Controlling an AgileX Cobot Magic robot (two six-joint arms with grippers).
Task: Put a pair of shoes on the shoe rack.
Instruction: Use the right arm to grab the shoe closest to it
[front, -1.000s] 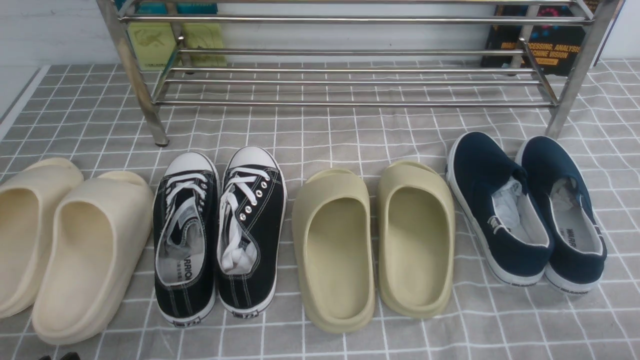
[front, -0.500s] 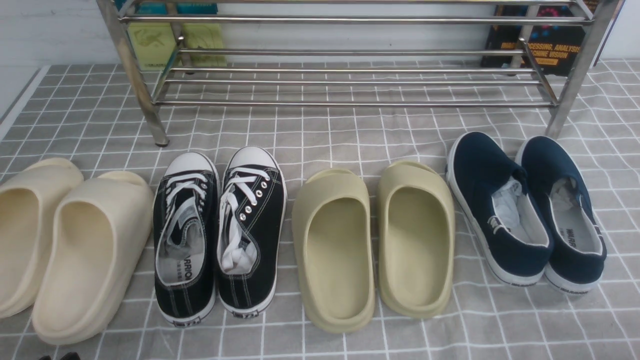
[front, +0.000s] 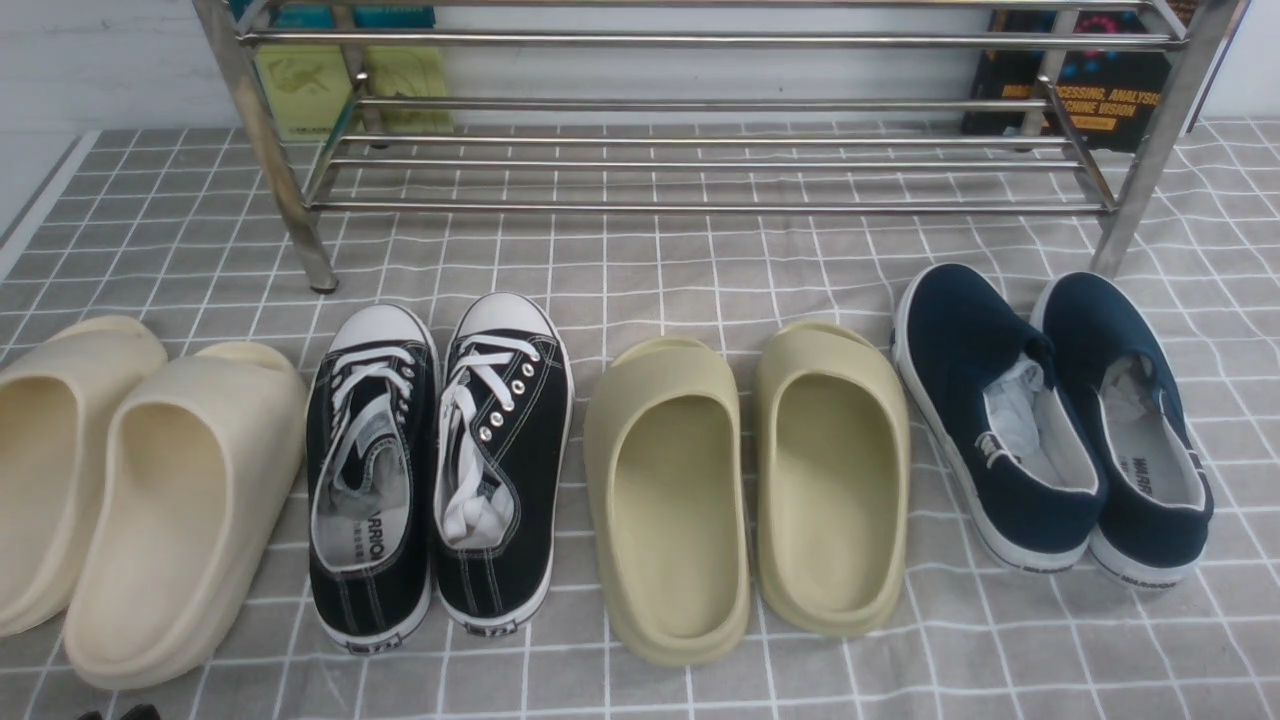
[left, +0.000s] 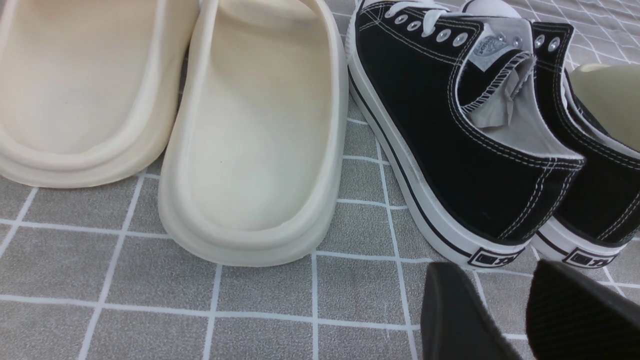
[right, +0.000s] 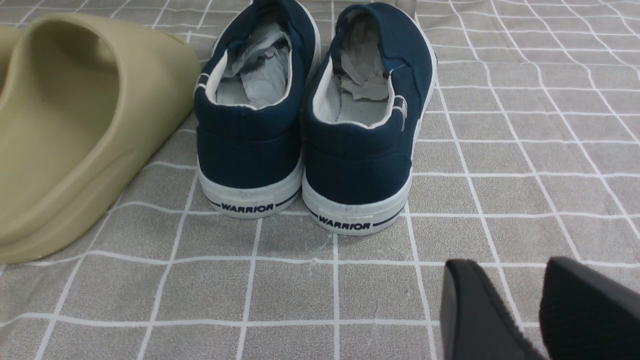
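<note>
Pair of shoes (front: 1050, 420): navy canvas slip-ons, white soles, grey lining, paper stuffing | stood side by side on checked cloth (front: 700, 270), toes towards shoe rack (front: 700, 207), beside olive slides (front: 830, 480) | left gripper (left: 495, 272), right gripper (right: 515, 270): fingers parted, holding nothing

Pair of shoes (front: 1050, 430): navy slip-ons, white soles, paper-stuffed, upright, side by side on the surface. Toes face the steel-barred shoe rack (front: 700, 208), near its right leg.
</note>
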